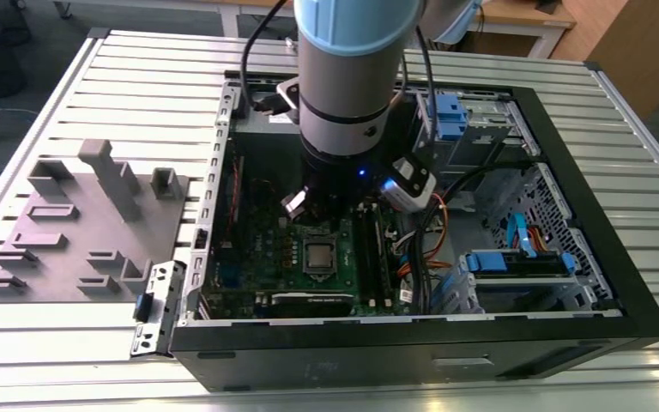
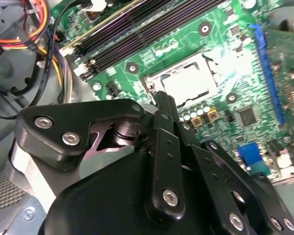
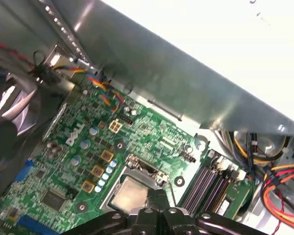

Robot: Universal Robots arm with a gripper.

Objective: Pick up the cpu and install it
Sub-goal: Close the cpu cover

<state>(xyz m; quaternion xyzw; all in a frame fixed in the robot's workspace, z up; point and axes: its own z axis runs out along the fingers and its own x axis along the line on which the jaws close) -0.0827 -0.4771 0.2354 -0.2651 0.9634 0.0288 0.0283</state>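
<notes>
Your gripper (image 2: 162, 100) hangs inside the open PC case (image 1: 604, 283), low over the green board (image 2: 235, 63). Fingers look pressed together w/ nothing between them; no chip in the grasp. The cpu (image 3: 130, 193) lies flat in the socket frame (image 3: 137, 169), pale metal top up, just beyond the fingertip in both wrist views. In the exterior view the cpu (image 1: 322, 255) sits approx 6 o'clock from the arm (image 1: 353, 94). Black memory slots (image 2: 137, 34) run alongside the socket. A grey fixture plate (image 1: 78, 232) lies at 9 o'clock, outside the case.
</notes>
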